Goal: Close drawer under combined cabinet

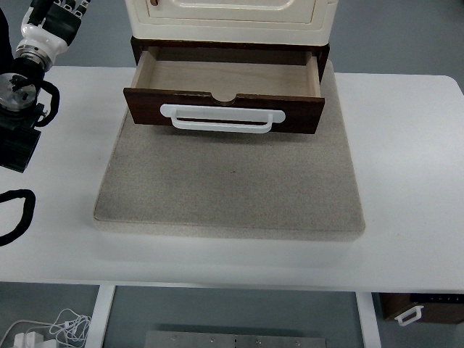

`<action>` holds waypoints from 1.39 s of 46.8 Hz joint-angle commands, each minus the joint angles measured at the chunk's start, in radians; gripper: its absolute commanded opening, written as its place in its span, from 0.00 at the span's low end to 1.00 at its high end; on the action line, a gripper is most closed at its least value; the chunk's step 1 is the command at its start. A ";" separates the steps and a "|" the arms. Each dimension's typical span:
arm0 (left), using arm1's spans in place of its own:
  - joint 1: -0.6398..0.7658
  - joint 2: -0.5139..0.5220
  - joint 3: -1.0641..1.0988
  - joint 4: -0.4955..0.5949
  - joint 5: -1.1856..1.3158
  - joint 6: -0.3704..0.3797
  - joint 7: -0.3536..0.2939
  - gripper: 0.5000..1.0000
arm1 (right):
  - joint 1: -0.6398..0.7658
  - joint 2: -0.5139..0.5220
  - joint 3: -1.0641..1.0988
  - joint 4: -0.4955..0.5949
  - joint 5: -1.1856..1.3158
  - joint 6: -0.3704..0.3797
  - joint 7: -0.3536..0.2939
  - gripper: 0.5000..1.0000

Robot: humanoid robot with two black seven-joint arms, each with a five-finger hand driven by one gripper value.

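We see the drawer [225, 90] pulled out at the bench's far edge, its long axis running left to right. Our left hand [54, 11] is at the far-left corner; its fingers we cannot tell.

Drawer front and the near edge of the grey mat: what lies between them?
Nothing. In the top view the grey mat is bare from the open drawer, with its white handle, down to the mat's near edge.
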 commanded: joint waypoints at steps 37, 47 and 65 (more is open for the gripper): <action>-0.006 0.007 -0.002 0.006 -0.003 0.004 0.001 1.00 | 0.000 0.000 0.000 0.000 0.000 0.001 0.000 0.90; -0.005 0.007 0.000 0.002 -0.001 0.004 0.001 1.00 | 0.000 0.000 0.000 0.000 0.000 0.000 0.000 0.90; -0.008 0.004 0.008 -0.008 0.012 0.006 0.000 1.00 | 0.000 0.000 0.000 0.000 0.000 0.000 0.000 0.90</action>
